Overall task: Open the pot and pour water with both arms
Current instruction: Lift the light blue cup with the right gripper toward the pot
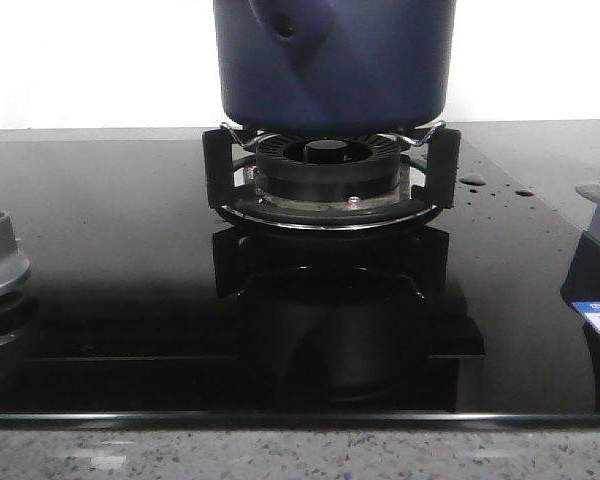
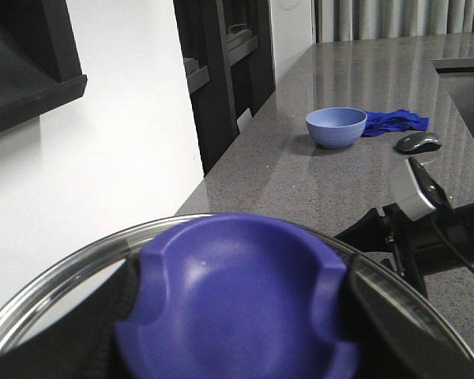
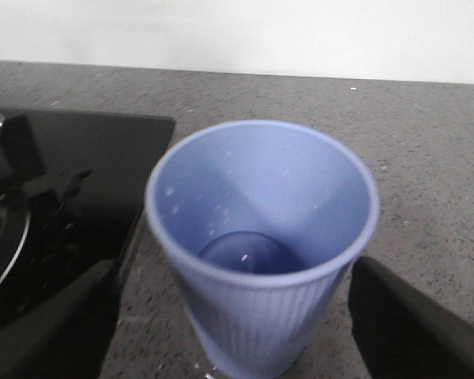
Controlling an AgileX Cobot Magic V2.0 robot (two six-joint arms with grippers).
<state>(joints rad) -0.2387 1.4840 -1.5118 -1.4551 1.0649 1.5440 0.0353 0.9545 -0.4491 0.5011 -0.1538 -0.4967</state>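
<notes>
Black glass hob [image 1: 110,260] under pot [image 1: 335,60]

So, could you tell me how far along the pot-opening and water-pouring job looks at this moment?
Done: the glass lid seems already lifted, its blue knob sitting between the left gripper's fingers, far from the stove. In hand: the right gripper brackets the blue cup, fingers either side; actual contact is unclear. Left: the pour, since the pot waits on the burner with no cup over it.
</notes>
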